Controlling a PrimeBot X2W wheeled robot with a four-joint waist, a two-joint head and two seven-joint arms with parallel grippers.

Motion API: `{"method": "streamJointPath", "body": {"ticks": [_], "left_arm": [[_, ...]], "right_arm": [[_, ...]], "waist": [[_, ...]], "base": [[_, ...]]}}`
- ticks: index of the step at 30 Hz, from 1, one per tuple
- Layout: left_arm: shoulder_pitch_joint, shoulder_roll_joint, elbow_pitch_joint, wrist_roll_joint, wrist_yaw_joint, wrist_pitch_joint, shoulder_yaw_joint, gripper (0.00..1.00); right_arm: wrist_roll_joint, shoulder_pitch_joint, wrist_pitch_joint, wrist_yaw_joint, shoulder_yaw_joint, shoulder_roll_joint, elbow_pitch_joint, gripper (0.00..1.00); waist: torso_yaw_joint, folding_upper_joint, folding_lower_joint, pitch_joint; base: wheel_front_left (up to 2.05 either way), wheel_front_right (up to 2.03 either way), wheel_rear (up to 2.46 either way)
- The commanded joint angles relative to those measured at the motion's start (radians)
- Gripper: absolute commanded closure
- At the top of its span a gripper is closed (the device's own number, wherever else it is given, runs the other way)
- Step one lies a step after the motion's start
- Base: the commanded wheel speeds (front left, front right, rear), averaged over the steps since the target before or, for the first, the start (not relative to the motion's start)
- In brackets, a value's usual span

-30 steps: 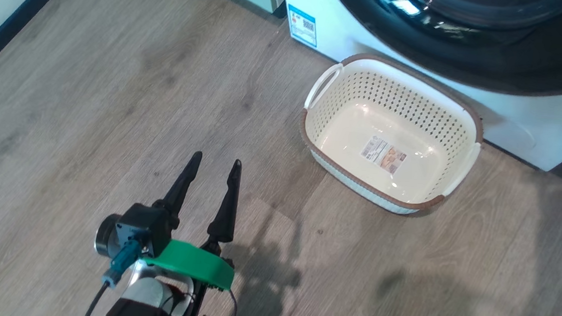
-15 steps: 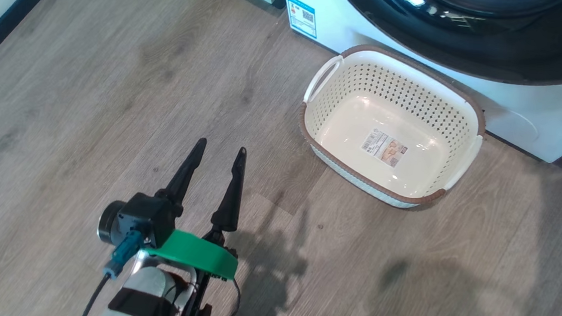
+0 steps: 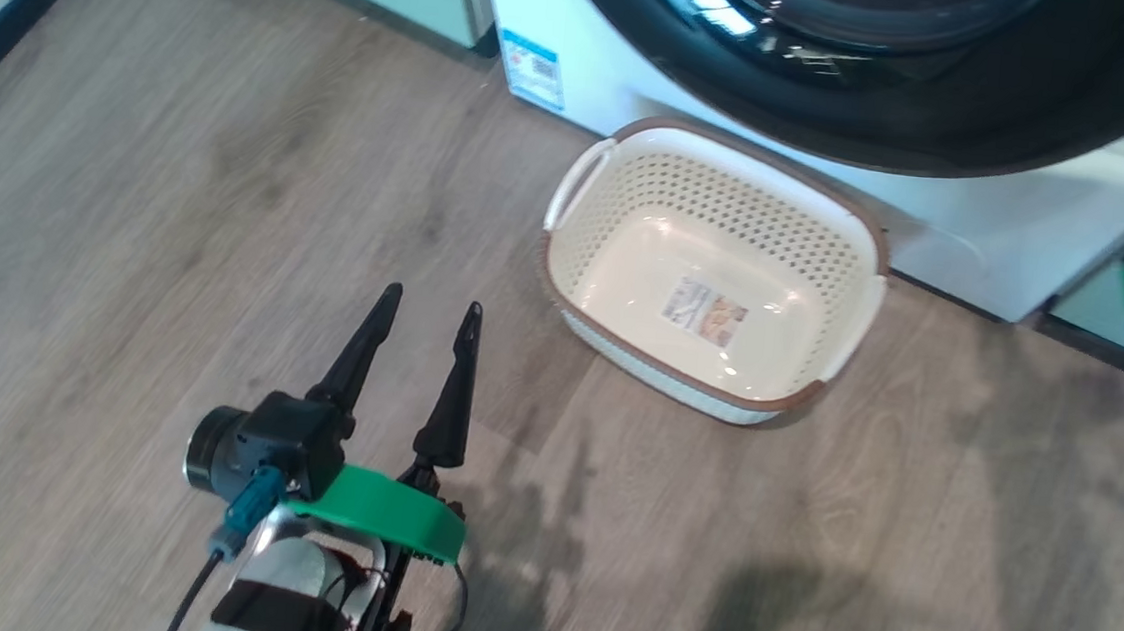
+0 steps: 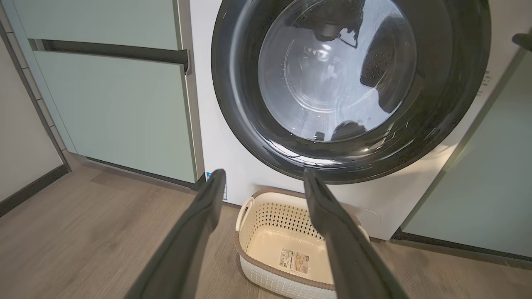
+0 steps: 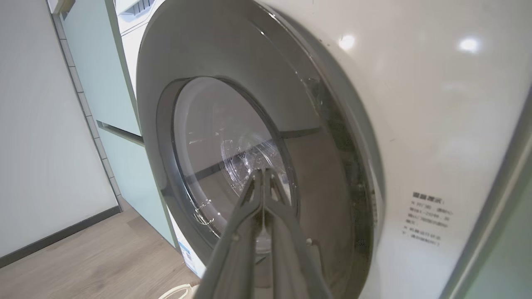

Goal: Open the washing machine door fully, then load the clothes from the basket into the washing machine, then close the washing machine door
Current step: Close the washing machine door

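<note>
Left end effector fingers spread wide, gripping nothing, right end effector fingers pressed together, before washing machine door

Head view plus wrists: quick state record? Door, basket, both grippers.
washing machine door: looks shut, flush with the washing machine front
basket: upright on the floor before the machine, just a label sticker inside
left gripper: open, empty, above the floor beside the basket
right gripper: shut, empty, pointing at the door
</note>
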Motion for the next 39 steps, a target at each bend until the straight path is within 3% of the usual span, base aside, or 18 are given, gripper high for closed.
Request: {"method": "streamJointPath", "body": {"ticks": [1, 6, 7, 8, 10, 11, 12, 28, 39], "left_arm": [[-0.004, 0.006, -0.022, 0.013, -0.008, -0.006, 0.039, 0.0], [0.009, 0.015, -0.015, 0.023, -0.014, -0.006, 0.042, 0.0], [0.01, 0.018, -0.013, 0.024, -0.015, -0.006, 0.042, 0.0], [0.012, 0.021, -0.011, 0.025, -0.016, -0.006, 0.043, 0.0], [0.016, 0.029, -0.006, 0.03, -0.016, -0.006, 0.043, 0.0], [0.018, 0.032, -0.004, 0.029, -0.017, -0.006, 0.043, 0.0], [0.021, 0.036, -0.003, 0.03, -0.018, -0.004, 0.042, 0.0], [0.121, 0.076, -0.019, 0.004, 0.003, 0.055, 0.063, 0.0], [0.189, 0.091, -0.043, -0.013, 0.021, 0.081, 0.074, 0.0]], "right_arm": [[-0.006, 0.048, -0.006, -0.001, -0.009, 0.022, -0.074, 1.0], [-0.025, 0.2, -0.006, -0.001, -0.057, 0.054, -0.172, 1.0], [-0.029, 0.23, -0.006, -0.001, -0.065, 0.063, -0.19, 0.94], [-0.033, 0.26, -0.006, -0.001, -0.073, 0.071, -0.206, 0.69], [-0.041, 0.317, -0.006, -0.001, -0.091, 0.088, -0.233, 0.54], [-0.044, 0.342, -0.006, -0.001, -0.098, 0.097, -0.245, 0.22], [-0.049, 0.366, -0.006, -0.001, -0.106, 0.104, -0.256, 0.0], [-0.11, 0.717, -0.006, -0.001, -0.209, 0.206, -0.403, 0.0], [-0.128, 0.88, 0.043, -0.001, -0.185, 0.231, -0.518, 0.0]], "waist": [[-0.032, 0.0, 0.0001, -0.022], [-0.082, 0.0, 0.0001, -0.051], [-0.092, 0.0, 0.0001, -0.058], [-0.101, 0.0, 0.0001, -0.065], [-0.12, 0.0, 0.0001, -0.078], [-0.13, 0.0, 0.0001, -0.086], [-0.139, 0.0, 0.0001, -0.093], [-0.296, 0.0, 0.0001, -0.231], [-0.36, 0.0, 0.0001, -0.294]], "base": [[0.0, 0.0, 0.0], [0.0, 0.0, 0.0], [0.0, 0.0, 0.0], [0.0, 0.0, 0.0], [0.0, 0.0, 0.0], [0.0, 0.0, 0.0], [0.0, 0.0, 0.0], [0.0, 0.0, 0.0], [0.0, 0.0, 0.0]]}}
